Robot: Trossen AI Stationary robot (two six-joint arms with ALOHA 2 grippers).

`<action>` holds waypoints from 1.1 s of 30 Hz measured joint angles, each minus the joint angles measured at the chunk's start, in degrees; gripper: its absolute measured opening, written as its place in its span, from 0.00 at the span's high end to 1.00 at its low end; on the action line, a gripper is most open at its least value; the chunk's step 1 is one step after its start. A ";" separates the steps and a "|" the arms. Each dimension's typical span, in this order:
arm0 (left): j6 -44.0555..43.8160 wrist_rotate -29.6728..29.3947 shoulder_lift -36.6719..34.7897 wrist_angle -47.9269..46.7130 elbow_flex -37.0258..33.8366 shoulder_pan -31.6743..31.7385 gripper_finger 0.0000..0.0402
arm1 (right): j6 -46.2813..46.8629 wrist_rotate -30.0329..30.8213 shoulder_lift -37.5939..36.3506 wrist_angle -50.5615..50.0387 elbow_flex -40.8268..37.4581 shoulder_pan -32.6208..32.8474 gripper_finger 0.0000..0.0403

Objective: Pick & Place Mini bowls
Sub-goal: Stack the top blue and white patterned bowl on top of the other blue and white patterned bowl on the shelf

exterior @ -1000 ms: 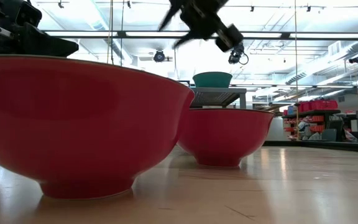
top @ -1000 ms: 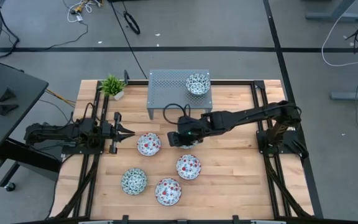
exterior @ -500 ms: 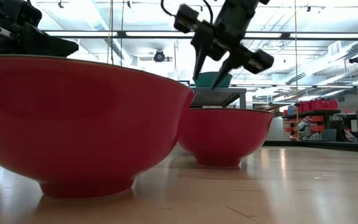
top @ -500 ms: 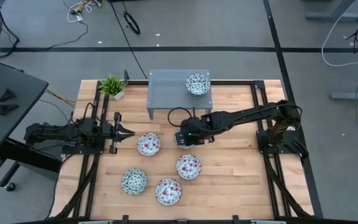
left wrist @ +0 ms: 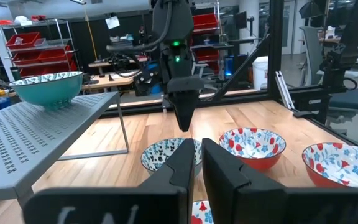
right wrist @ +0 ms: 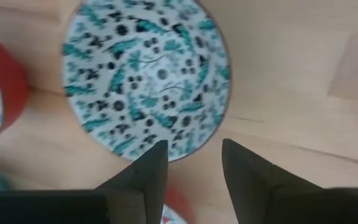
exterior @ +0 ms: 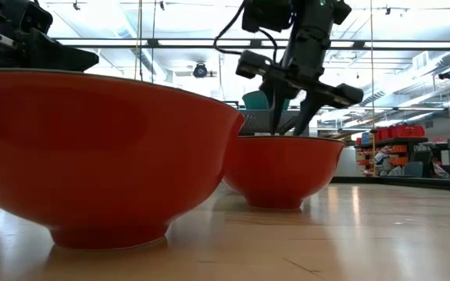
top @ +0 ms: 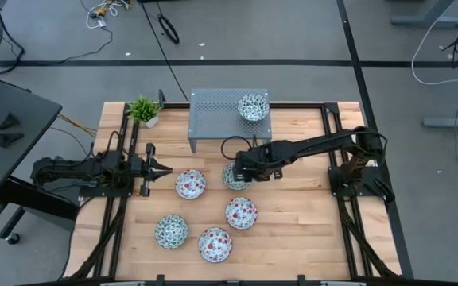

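A green-teal mini bowl (top: 227, 178) (right wrist: 148, 81) stands on its foot on the wooden table, in front of the grey perforated stand (top: 213, 111). My right gripper (top: 238, 171) (right wrist: 194, 149) is open and points down over the bowl's rim. One finger is over the inside and one is outside. It also shows in the low view (exterior: 291, 125). Another green-teal bowl (top: 253, 107) sits on the stand. Three reddish-pink bowls (top: 190, 184) (top: 241, 213) (top: 215, 244) and two green-teal bowls (top: 170, 231) stand on the table. My left gripper (top: 165, 168) (left wrist: 197, 162) waits shut at the table's left.
A small potted plant (top: 144, 110) stands at the far left corner. The stand's legs are just beyond the right gripper. The nearest reddish-pink bowl lies in front of the gripper. Bare wood shows at the right and near right of the table.
My right gripper has tipped from slanting to pointing straight down. It has come down toward the green-teal bowl in front of the stand, shifting a little toward the table's right edge. Its fingers have stayed open. The bowls have not moved.
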 joint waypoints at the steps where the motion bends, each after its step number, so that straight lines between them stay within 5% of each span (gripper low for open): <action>1: 0.02 0.01 0.00 -0.01 0.01 0.02 0.91 | 0.00 0.01 0.00 -0.06 -0.45 -0.10 0.62; 33: 0.00 0.00 0.00 0.00 0.01 0.02 0.91 | 2.73 6.17 0.00 1.69 -1.63 1.74 0.62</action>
